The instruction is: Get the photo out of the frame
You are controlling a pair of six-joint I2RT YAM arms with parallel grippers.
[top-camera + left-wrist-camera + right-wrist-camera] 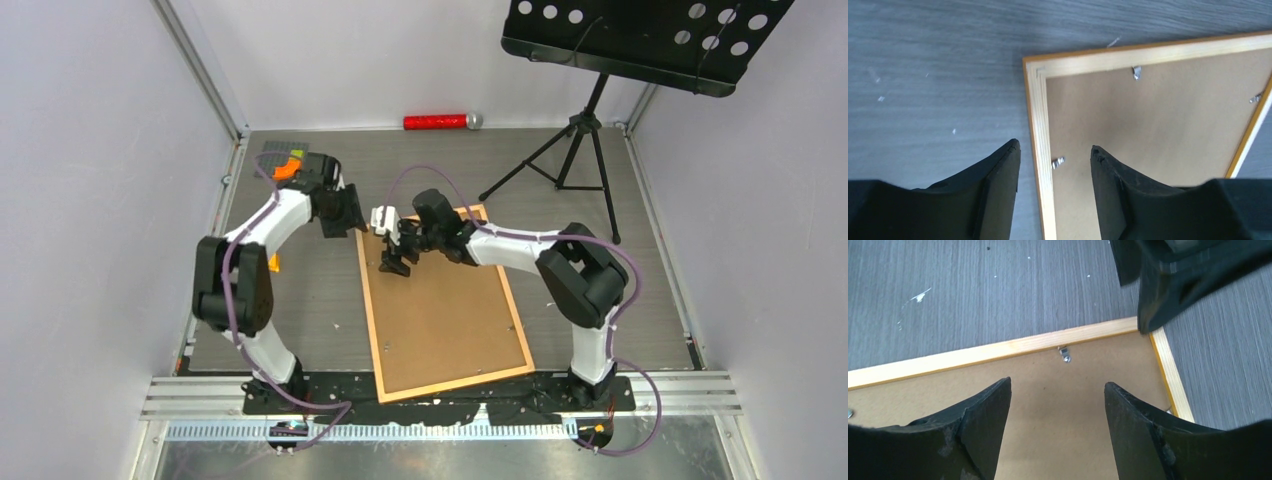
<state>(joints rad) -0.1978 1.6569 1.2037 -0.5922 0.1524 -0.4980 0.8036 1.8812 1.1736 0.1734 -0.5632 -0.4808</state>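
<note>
Tab-release step: frame [367,300] lying face-down, photo hidden beneath backing board [445,310]. Left hand [1053,150] hovering open, frame edge below; right hand [1058,385] open, retaining tab [1065,354] just ahead. Next: bending tabs back.

The frame [367,300] has a bright orange outer edge and a pale yellowish wood back, around a plain tan-brown backing board [445,310]. The table [320,300] is grey with fine streaked grain. The tube [435,122] is glittery red with a silver cap, and the music stand [640,35] is black with round holes.
</note>
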